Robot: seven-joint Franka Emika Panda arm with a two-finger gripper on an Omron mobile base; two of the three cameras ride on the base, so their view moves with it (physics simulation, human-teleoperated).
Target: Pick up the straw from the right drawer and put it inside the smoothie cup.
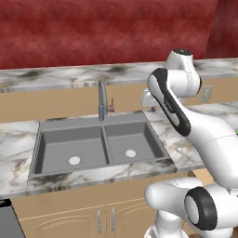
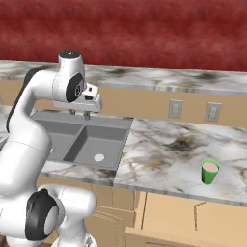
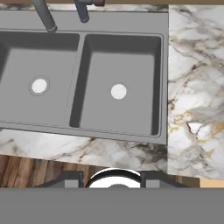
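The gripper (image 2: 79, 114) is seen in the right base view as two short dark fingers (image 2: 87, 116) pointing down under the white hand, raised above the rear of the sink (image 2: 72, 126). A small gap is seen between the fingers and nothing is seen between them; whether the jaws are released or clenched can't be told at this size, prob. part-way apart.

In the hand view the camera is aimed straight down. The double sink (image 3: 164, 78) is seen at 12 o'clock, w/ two grey basins, each w/ a pale round drain. The faucet (image 3: 43, 15) is seen at approx. 11 o'clock along the top edge, w/ a reddish-capped fitting (image 3: 87, 6) just beside it. The marble counter (image 3: 197, 87) is seen at 3 o'clock, and wooden floor (image 3: 35, 173) at 7 o'clock.

In the right base view the smoothie cup (image 2: 209, 172) is seen at approx. 4 o'clock, upright on the counter (image 2: 164, 154), near its front edge and well apart from the gripper. Light-tan cabinet fronts (image 2: 183, 217) are seen below that edge; the right drawer can't be picked out w/ certainty. Two wall outlets (image 2: 176, 109) are seen on the backsplash behind.

In the left base view the arm is seen rising at 4 o'clock, right of the sink (image 1: 97, 148), w/ the faucet (image 1: 102, 100) behind the basins.
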